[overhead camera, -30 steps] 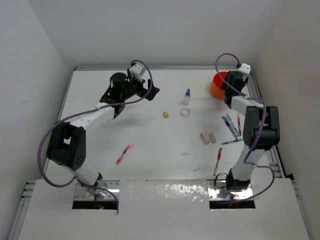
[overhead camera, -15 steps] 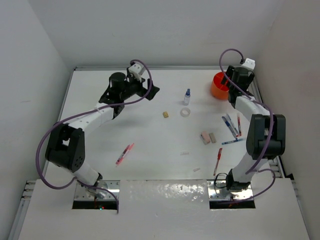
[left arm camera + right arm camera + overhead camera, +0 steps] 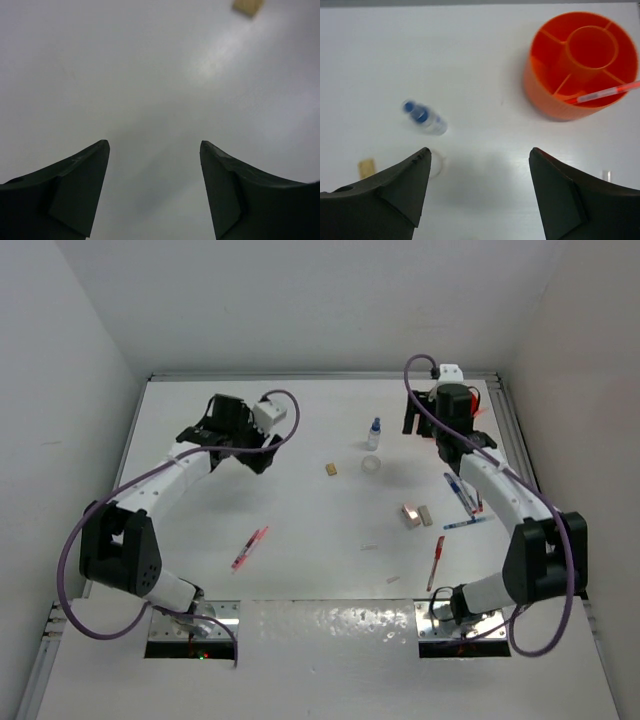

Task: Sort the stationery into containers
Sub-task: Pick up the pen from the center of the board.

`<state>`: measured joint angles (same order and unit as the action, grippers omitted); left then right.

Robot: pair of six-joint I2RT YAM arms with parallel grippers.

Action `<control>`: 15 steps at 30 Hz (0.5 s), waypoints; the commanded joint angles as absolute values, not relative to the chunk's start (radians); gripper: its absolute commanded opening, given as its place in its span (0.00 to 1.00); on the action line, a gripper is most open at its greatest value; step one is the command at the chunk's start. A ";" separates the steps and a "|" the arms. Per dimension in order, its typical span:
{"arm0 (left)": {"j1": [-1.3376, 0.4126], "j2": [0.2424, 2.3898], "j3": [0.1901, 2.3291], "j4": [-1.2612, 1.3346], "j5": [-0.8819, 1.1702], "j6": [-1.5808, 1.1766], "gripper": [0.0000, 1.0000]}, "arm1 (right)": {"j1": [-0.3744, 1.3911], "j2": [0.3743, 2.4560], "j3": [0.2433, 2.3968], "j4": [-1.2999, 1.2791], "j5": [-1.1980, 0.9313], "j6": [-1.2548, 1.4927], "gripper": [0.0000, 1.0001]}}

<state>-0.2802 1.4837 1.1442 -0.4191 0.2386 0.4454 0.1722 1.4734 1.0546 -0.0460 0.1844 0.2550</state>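
The orange tub [image 3: 580, 65] lies at the upper right of the right wrist view, with a pink pen [image 3: 602, 93] resting across one of its compartments. My right gripper [image 3: 480, 152] [image 3: 415, 423] hangs open over bare table between the tub and the blue-capped bottle [image 3: 425, 117] [image 3: 374, 432]. The tape ring [image 3: 371, 465] and a tan eraser [image 3: 330, 469] lie just in front of the bottle. My left gripper [image 3: 154, 145] [image 3: 252, 452] is open over bare table a little left of centre, holding nothing. A pink pen [image 3: 250, 548] lies near the left front.
Two erasers [image 3: 411, 515] lie right of centre. Several pens [image 3: 462, 492] lie beside them, with a blue pen [image 3: 465, 523] and a red pen [image 3: 437, 560] nearer the front. In the top view my right wrist hides most of the tub. White walls enclose the table.
My right arm has swung left, away from above the tub and toward the bottle, with its jaws now wider. My left gripper has turned and drawn back to the left.
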 commanded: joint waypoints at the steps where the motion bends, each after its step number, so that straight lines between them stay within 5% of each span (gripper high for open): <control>1: -0.328 1.477 1.137 -0.848 0.186 0.653 0.69 | 0.248 1.394 1.020 -0.106 0.120 0.271 0.77; 7: -0.368 1.522 1.036 -0.862 0.092 0.620 0.35 | 0.389 1.329 0.945 -0.143 0.181 0.305 0.74; 15: -0.437 1.390 0.832 -0.767 0.128 0.626 0.44 | 0.509 1.177 0.786 -0.127 0.270 0.397 0.74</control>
